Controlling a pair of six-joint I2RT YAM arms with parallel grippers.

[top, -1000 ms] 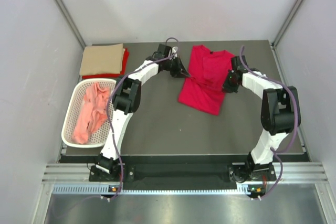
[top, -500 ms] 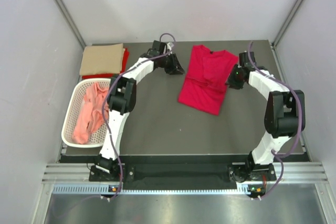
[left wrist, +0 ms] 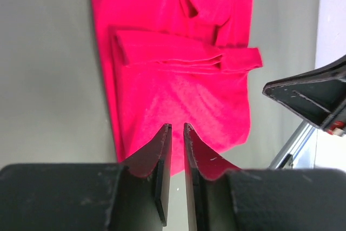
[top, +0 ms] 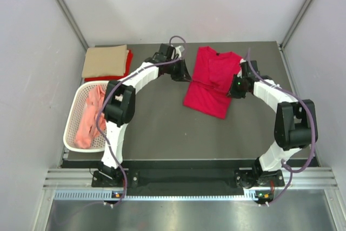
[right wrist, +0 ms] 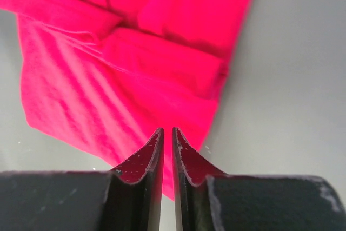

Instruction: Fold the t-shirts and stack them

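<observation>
A bright crimson t-shirt [top: 210, 84] lies flat at the back middle of the table, both sleeves folded in over its body and a dark label at the neck. My left gripper [top: 183, 74] hovers at the shirt's left edge, its jaws nearly together and empty; in the left wrist view [left wrist: 177, 127] the shirt [left wrist: 178, 63] lies just beyond the tips. My right gripper [top: 234, 87] hovers at the shirt's right edge, shut and empty; in the right wrist view [right wrist: 167, 131] the shirt [right wrist: 124, 74] lies under and beyond the tips.
A folded tan t-shirt [top: 105, 60] lies on a folded red one [top: 100, 78] at the back left. A white mesh basket [top: 71, 128] at the left holds a crumpled salmon pink shirt [top: 93, 113]. White walls and metal posts enclose the table.
Both grippers drew slightly away from the crimson shirt, then came back to its left and right edges. The shirt has not moved.
</observation>
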